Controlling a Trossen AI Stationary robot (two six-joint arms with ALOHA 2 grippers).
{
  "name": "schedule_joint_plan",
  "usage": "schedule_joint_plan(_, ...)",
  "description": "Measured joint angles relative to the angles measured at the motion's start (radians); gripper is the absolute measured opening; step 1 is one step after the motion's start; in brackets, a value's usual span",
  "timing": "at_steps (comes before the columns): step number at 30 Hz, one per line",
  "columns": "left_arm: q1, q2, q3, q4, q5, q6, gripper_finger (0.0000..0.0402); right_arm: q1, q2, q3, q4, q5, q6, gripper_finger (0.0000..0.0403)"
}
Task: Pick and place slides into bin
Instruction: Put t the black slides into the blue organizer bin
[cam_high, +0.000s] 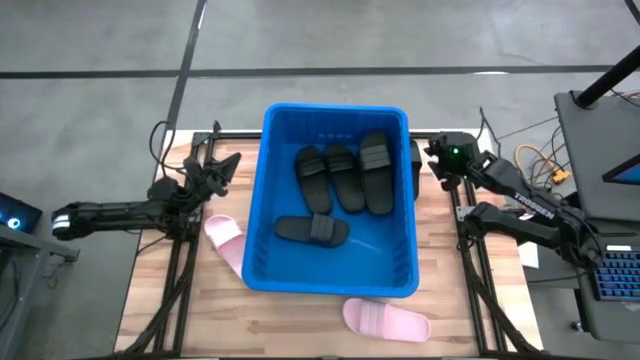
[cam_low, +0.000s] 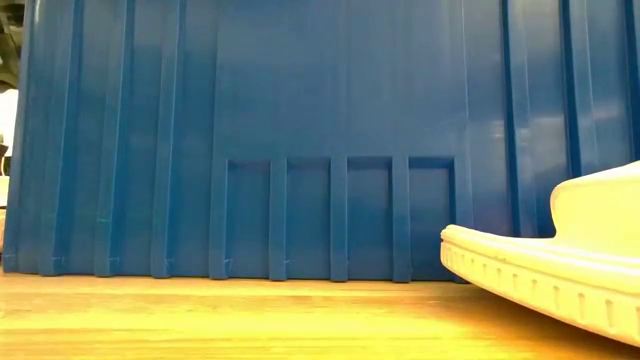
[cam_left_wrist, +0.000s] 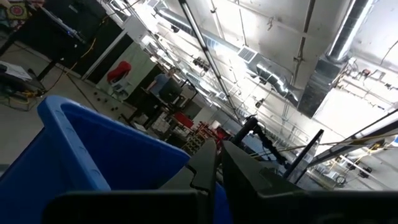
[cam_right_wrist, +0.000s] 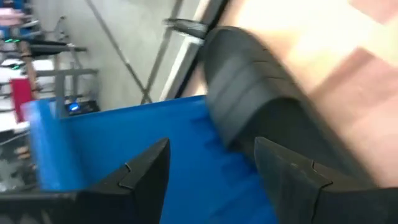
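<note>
From overhead, the bin (cam_high: 339, 200) sits mid-tabletop (cam_high: 300, 320) with four black slides (cam_high: 347, 182) already inside: three side by side toward the far wall, one lying crosswise nearer the front. Two pink slides are still out, one (cam_high: 226, 240) tucked against the bin's left wall, the other (cam_high: 386, 319) just off its near edge, and a black one is out by the right wall, so by my count the job is just over half done. The left arm stretches in flat from the left, its claw (cam_high: 222, 167) by the bin's far-left corner, too high and tipped up to take the pink one by the left wall. The right arm folds back at the right side, its claw (cam_high: 437, 153) moving in toward the black slide outside the bin's right wall. Down at the low view, it's nearly all ribbed blue bin wall (cam_low: 250, 130), with the pale sole of a pink slide (cam_low: 560, 260) resting flat on the wood at right. Left wrist view: fingers (cam_left_wrist: 205, 165) pressed together on nothing, tilted up over the bin rim (cam_left_wrist: 62, 115) toward the ceiling. Right wrist view: fingers (cam_right_wrist: 146, 171) part open and empty, angled down at the blue wall and a black slide (cam_right_wrist: 249, 99) beyond, blurred, so how it lies I can't say.
</note>
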Motion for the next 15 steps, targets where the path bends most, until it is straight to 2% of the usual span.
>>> schedule_joint_plan(6, 0.000, 0.019, 0.000, 0.001, -0.001, 0.000, 0.0011, 0.002, 0.017, -0.089, 0.156, 0.004, 0.032, 0.0223)
schedule_joint_plan(15, 0.000, 0.019, 0.000, 0.002, -0.001, -0.030, 0.0011, 0.002, 0.157, -0.211, 0.447, -0.018, 0.107, 0.0223)
